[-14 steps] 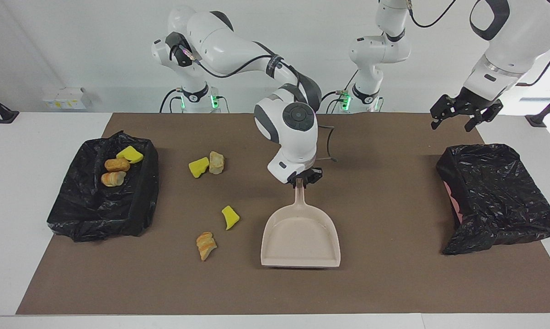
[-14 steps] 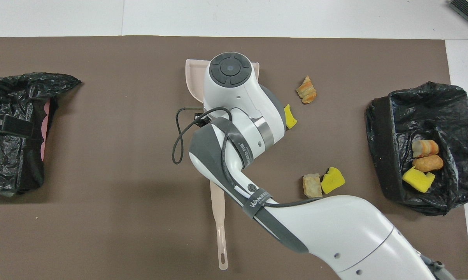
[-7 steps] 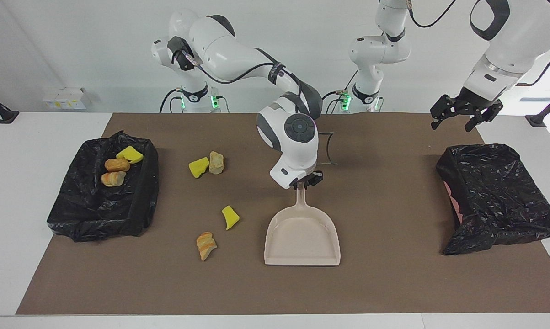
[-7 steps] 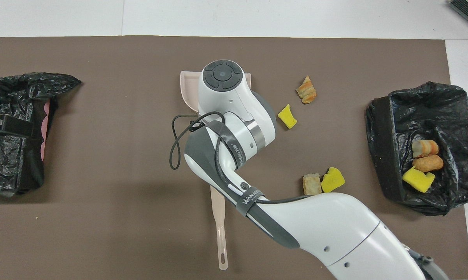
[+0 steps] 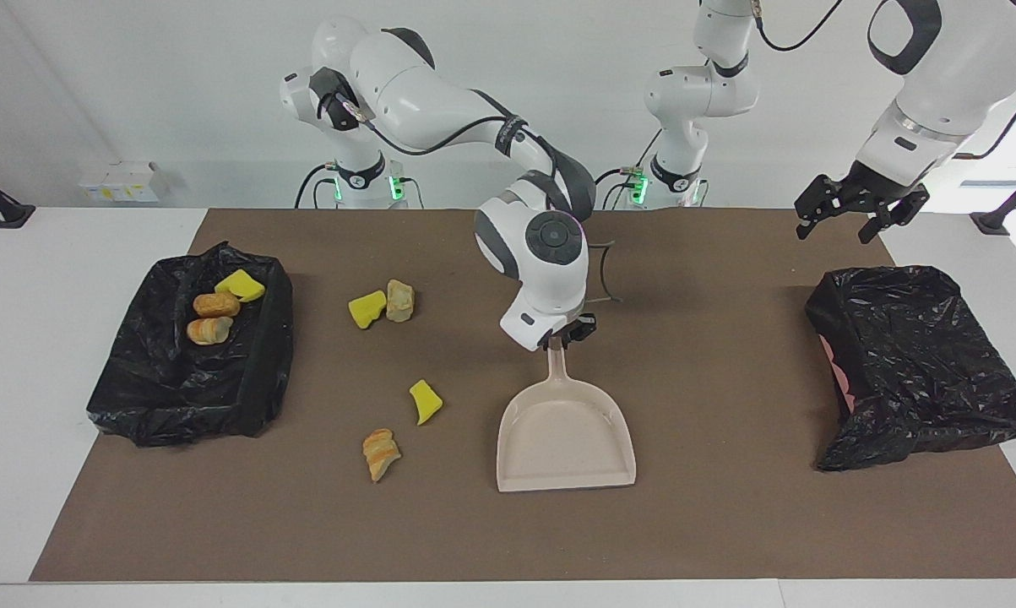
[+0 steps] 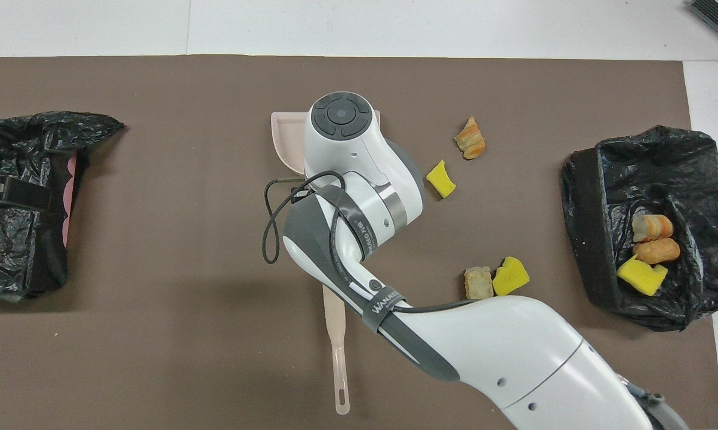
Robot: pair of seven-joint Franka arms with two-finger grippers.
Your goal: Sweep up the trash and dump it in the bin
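currently the right gripper sits at the top of the dustpan handle, fingers pinched on it as far as the facing view shows; the pan lies flat mid-mat, mouth toward the mat's edge away from the robots. left gripper waits in the air, fingers spread, holding nothing, above the black bag at the left arm's end.

trash: three pieces lie in the lined bin at the right arm's end; four loose on the mat between bin and pan — a yellow wedge touching a tan lump, another yellow wedge, a striped lump.

step, as judged: repositioning the pan between loads. next move is to let go of the pan where it lies.

overhead view alone shows a brush lying under the right arm; that arm hides the grip there — only the facing view shows it.
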